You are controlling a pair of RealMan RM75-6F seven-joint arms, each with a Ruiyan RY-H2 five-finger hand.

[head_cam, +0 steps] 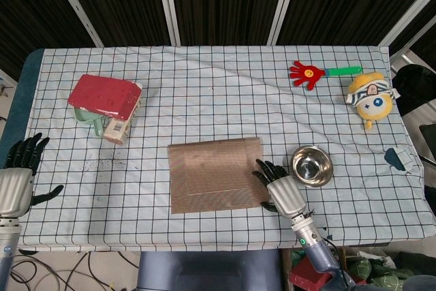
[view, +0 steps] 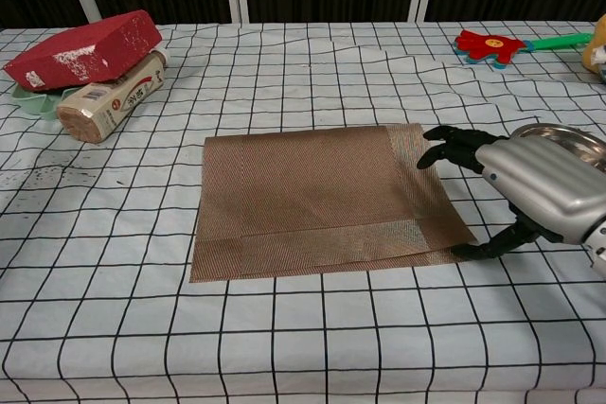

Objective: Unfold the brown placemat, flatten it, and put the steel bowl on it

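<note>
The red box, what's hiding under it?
Under the red box lie a tan packet and a green dish. The box covers most of the dish.

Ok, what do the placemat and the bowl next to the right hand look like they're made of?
The brown placemat looks like woven fabric or vinyl weave: fine diagonal ribbing, matte, lying limp and flat. The steel bowl looks like polished metal: silvery, with bright reflections inside. Neither can be confirmed beyond its look.
</note>
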